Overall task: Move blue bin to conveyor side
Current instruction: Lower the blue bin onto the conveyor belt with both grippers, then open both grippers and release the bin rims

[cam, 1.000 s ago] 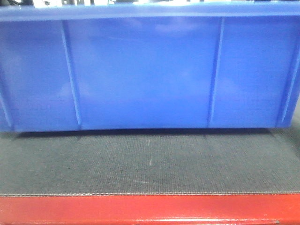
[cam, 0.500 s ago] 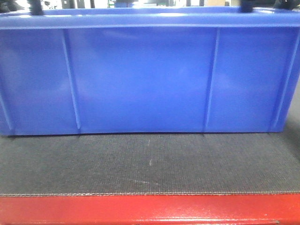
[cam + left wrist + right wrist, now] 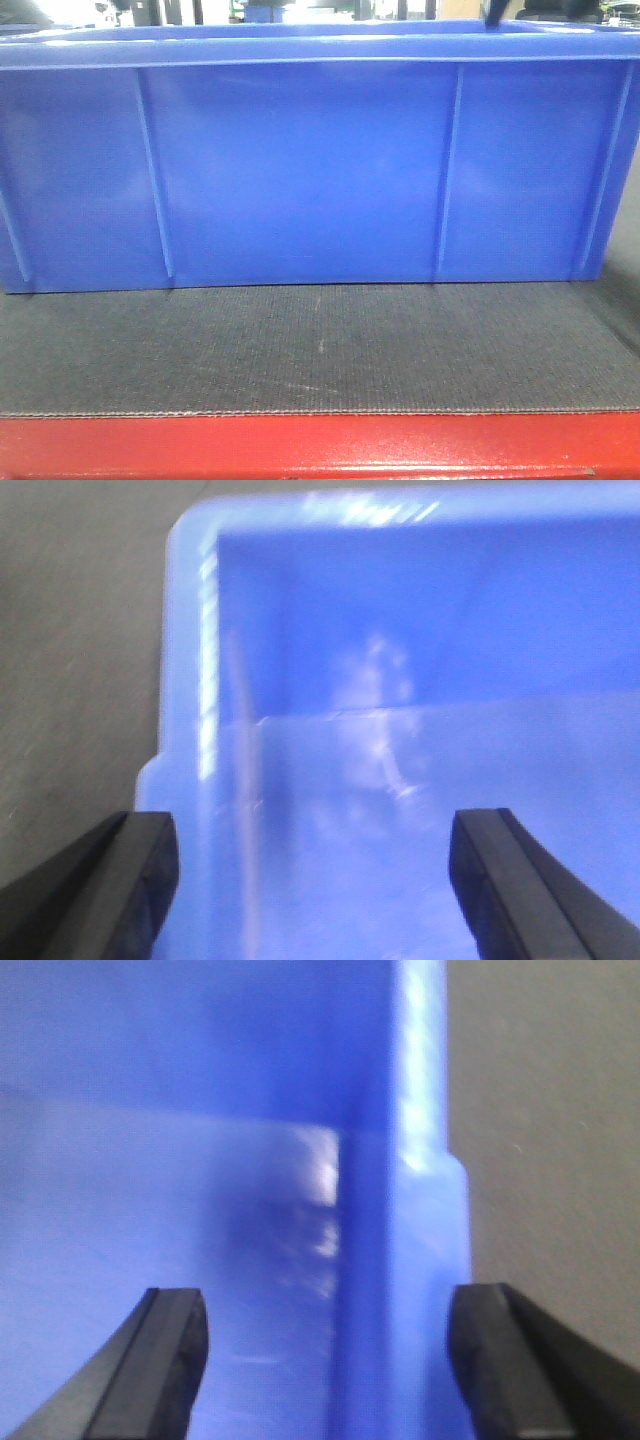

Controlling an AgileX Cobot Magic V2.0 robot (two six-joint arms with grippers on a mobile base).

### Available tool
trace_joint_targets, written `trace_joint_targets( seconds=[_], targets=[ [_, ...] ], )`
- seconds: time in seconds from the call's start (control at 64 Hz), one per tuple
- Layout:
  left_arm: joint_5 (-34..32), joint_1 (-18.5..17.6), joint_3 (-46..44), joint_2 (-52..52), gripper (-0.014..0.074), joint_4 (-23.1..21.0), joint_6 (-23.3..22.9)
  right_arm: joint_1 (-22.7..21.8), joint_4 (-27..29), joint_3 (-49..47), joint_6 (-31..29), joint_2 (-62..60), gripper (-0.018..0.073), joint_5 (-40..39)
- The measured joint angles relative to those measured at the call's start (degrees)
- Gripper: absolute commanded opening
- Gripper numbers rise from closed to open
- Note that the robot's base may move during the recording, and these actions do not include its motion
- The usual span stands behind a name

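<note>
The blue bin, a bright plastic crate with thin vertical ribs and a thick rim, sits flat on the conveyor side, its dark woven belt edged in red. The left gripper and right gripper hang spread wide, each straddling a rim, gripping nothing.
</note>
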Motion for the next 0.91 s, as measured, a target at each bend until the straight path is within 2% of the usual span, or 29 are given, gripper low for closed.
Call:
trace_joint_targets(
  seconds=[0.047,0.109,0.234,0.266,0.359,0.438,0.641,0.781,0.906],
  targets=[
    [0.63,0.00,-1.50,-0.24,0.0379,-0.13,0.00,0.22,0.14,-0.47,0.00,-0.76,0.0266,0.09],
    [2.17,0.00,-3.41,-0.73,0.0279,-0.13,0.00,0.33,0.14,-1.41,-0.12,-1.79,0.0141,0.63],
    [5.30,0.00,-7.63,-2.54,0.0008,-0.13,0.00,0.33,0.14,-3.46,-0.12,-4.21,-0.0094,2.54],
    [5.89,0.00,-8.41,-3.04,-0.0043,-0.13,0.00,0.33,0.14,-4.13,-0.12,-4.97,-0.0097,2.86],
    [7.62,0.00,-10.54,-4.86,0.0004,-0.13,0.11,0.33,0.14,-5.71,-0.12,-7.10,-0.0076,3.26],
    [9.04,0.00,-11.17,-6.24,0.0004,-0.13,0.11,0.33,0.14,-6.96,-0.12,-8.70,-0.0079,3.56],
    [18.71,0.00,-11.13,-9.42,-0.0018,-0.91,0.11,0.33,0.02,-8.36,-1.83,-13.67,-0.0079,6.82],
    [14.56,0.00,-7.20,-12.89,-0.0018,-3.85,0.11,0.33,-0.23,-4.29,-5.54,-17.41,-0.0081,6.89],
    [8.18,0.00,-0.75,-18.00,-0.0018,-6.09,0.11,0.33,-0.44,5.27,-6.22,-21.97,-0.0081,1.95]
  ],
)
